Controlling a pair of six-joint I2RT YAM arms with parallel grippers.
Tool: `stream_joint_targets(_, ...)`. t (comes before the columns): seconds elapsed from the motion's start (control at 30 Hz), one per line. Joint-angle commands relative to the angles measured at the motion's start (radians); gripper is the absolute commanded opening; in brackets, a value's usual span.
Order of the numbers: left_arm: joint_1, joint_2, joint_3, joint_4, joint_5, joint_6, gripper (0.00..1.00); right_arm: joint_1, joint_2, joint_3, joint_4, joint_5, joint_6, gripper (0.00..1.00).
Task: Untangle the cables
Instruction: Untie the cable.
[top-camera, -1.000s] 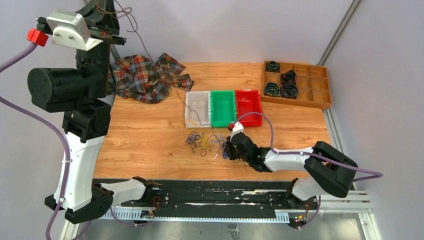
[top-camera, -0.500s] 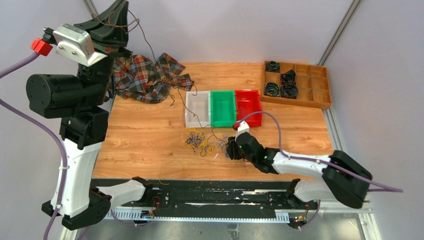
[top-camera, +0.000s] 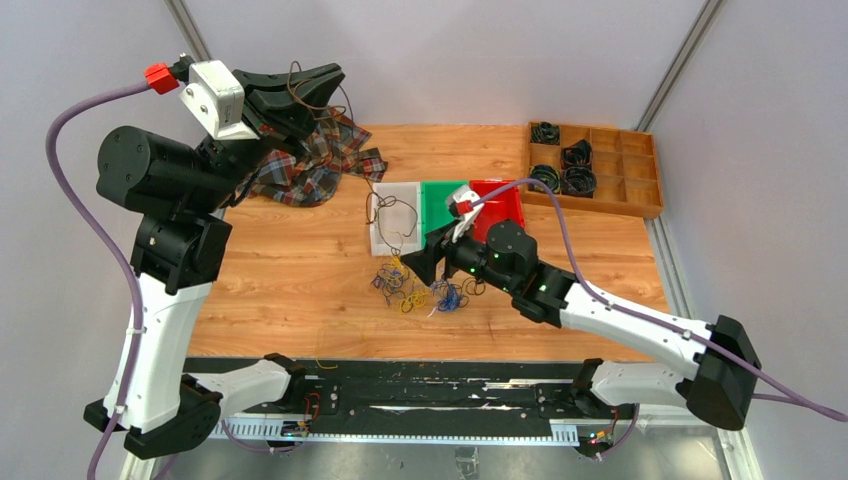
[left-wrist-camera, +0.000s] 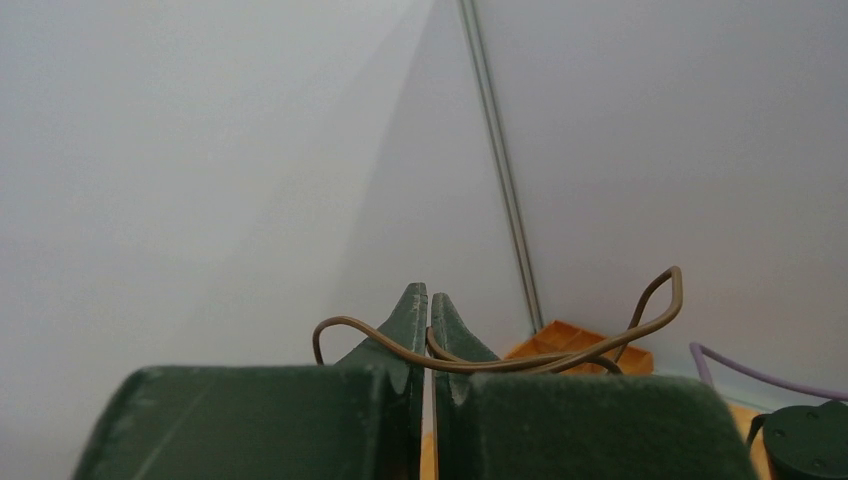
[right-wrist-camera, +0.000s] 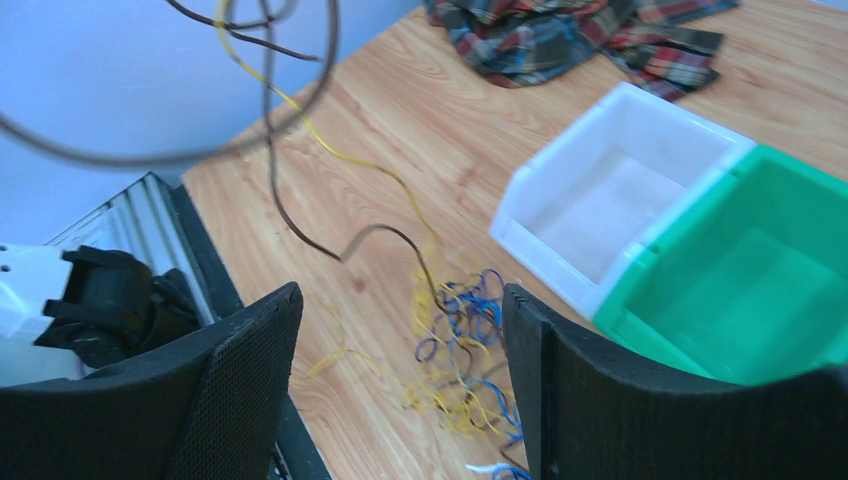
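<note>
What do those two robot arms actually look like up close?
The left arm and right arm pair white shells with bulky black joints. A lilac cable ends in a red plug at each wrist. The left gripper and right gripper each have two dark, flat, tapering fingers.

I've got the cables (top-camera: 415, 292) heaped mid-table (top-camera: 280, 290), row of bins (top-camera: 440, 200) just behind them. Cloth (top-camera: 315, 170) lies back-left of the bins, compartment tray (top-camera: 635, 165) back-right. My right gripper (top-camera: 414, 268) is above the back edge of the heap; left gripper (top-camera: 332, 78) is up over the cloth, pinching one strand (left-wrist-camera: 677, 290).
</note>
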Motion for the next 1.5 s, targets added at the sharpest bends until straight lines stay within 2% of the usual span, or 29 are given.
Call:
stream_joint_targets(0.0, -0.004, -0.018, 0.009, 0.006, 0.027, -0.032, 0.01, 0.019, 0.082, 0.063, 0.144, -0.085, 0.004, 0.73)
stream_joint_targets(0.1, -0.005, -0.025, 0.008, 0.003, 0.026, -0.030, 0.01, 0.019, 0.146, 0.062, 0.257, -0.093, 0.050, 0.72)
stream_joint_targets(0.17, -0.004, -0.029, 0.005, 0.003, 0.026, -0.028, 0.00, 0.018, 0.183, 0.090, 0.248, -0.050, 0.066, 0.64)
stream_joint_targets(0.2, -0.005, -0.032, 0.005, 0.003, 0.025, -0.028, 0.01, 0.017, 0.198, 0.101, 0.232, -0.026, 0.066, 0.57)
stream_joint_targets(0.33, -0.005, -0.041, 0.006, 0.004, 0.017, -0.008, 0.01, 0.016, 0.209, 0.076, 0.223, 0.053, 0.078, 0.08)
stream_joint_targets(0.37, -0.004, -0.044, 0.009, 0.006, 0.011, 0.003, 0.01, 0.016, 0.203, 0.062, 0.220, 0.072, 0.087, 0.02)
stream_joint_targets(0.43, -0.006, -0.044, 0.018, 0.013, -0.006, 0.022, 0.01, 0.013, 0.190, 0.021, 0.224, 0.107, 0.098, 0.00)
stream_joint_targets(0.7, -0.005, -0.023, 0.099, 0.037, -0.099, 0.126, 0.00, 0.007, 0.151, -0.184, 0.229, 0.207, 0.141, 0.01)
stream_joint_targets(0.97, -0.005, -0.013, 0.116, 0.131, -0.270, 0.216, 0.01, 0.007, 0.122, -0.415, 0.255, 0.273, 0.228, 0.00)
stream_joint_targets(1.13, -0.005, -0.008, 0.119, 0.130, -0.245, 0.194, 0.01, 0.007, 0.095, -0.450, 0.233, 0.251, 0.237, 0.02)
stream_joint_targets(1.17, -0.005, -0.008, 0.116, 0.130, -0.232, 0.181, 0.01, 0.007, 0.083, -0.430, 0.199, 0.238, 0.227, 0.08)
stream_joint_targets(1.27, -0.004, -0.012, 0.106, 0.123, -0.175, 0.140, 0.01, 0.007, 0.010, -0.354, 0.120, 0.194, 0.182, 0.38)
stream_joint_targets(1.33, -0.005, -0.011, 0.108, 0.105, -0.139, 0.115, 0.01, 0.008, -0.031, -0.296, 0.115, 0.148, 0.143, 0.62)
stream_joint_targets(1.37, -0.005, -0.009, 0.109, 0.099, -0.127, 0.105, 0.01, 0.008, -0.040, -0.262, 0.112, 0.118, 0.122, 0.69)
stream_joint_targets(1.47, -0.005, -0.005, 0.107, 0.084, -0.112, 0.085, 0.01, 0.008, -0.002, -0.112, 0.080, 0.007, 0.062, 0.72)
